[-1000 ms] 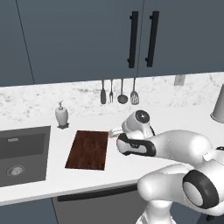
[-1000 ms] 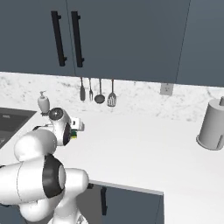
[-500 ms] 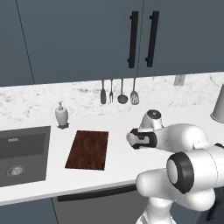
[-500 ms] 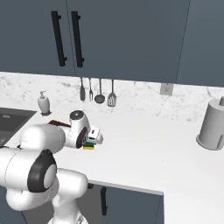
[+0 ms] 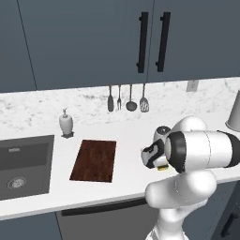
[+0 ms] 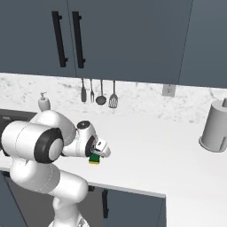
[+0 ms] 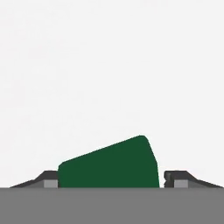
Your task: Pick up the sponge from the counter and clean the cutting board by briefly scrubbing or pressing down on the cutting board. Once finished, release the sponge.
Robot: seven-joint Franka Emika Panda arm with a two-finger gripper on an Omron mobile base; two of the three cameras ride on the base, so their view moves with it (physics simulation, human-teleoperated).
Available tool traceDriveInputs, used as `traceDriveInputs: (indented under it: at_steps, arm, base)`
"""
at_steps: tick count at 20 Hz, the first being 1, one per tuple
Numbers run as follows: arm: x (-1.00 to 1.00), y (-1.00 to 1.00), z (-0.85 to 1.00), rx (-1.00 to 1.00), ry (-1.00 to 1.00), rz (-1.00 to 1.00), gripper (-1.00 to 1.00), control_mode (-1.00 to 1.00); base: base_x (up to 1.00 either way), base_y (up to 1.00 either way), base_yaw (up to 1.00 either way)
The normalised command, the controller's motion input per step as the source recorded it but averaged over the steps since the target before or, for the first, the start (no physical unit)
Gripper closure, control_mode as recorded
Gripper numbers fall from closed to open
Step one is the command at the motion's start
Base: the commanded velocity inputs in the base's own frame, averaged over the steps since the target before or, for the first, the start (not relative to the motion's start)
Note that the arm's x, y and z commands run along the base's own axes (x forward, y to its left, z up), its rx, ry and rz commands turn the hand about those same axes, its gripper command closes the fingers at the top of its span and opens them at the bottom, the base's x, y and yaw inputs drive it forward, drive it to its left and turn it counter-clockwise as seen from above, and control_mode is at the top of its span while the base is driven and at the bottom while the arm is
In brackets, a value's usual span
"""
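Since the earlier frame the gripper [image 7: 109,177] has carried the sponge [image 6: 94,158] away from the cutting board [image 5: 95,160] to the counter [image 6: 146,146] at the lower middle of the right base view, and its jaws still hold the sponge, so setting it down and withdrawing seem left.

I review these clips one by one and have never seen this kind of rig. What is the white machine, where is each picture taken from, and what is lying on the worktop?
The white machine is a robot arm on a drivable base, in a rendered kitchen. Two pictures come from cameras on the base, behind the arm's left and right; the third looks along its hand. On the counter lie a dark wooden cutting board, a soap bottle and, at the right, a grey cylinder. Utensils hang on the backsplash; a sink sits on the left. The gripper straddles the sponge, away from the board. Its fingers still hold the sponge.
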Motion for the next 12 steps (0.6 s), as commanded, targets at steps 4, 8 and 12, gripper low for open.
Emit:
traceDriveInputs:
  at_steps: [4, 8, 12]
  arm:
    - [0.00, -0.01, 0.27, -0.03, 0.00, -0.06, -1.00, -1.00]
    - [0.00, 0.00, 0.90, 0.00, -0.02, 0.00, -1.00, -1.00]
    - [-0.18, 0.00, 1.00, 0.00, -0.03, 0.01, -1.00, -1.00]
  base:
    - [0.00, 0.00, 0.00]
    - [0.00, 0.00, 0.00]
    - [0.00, 0.00, 0.00]
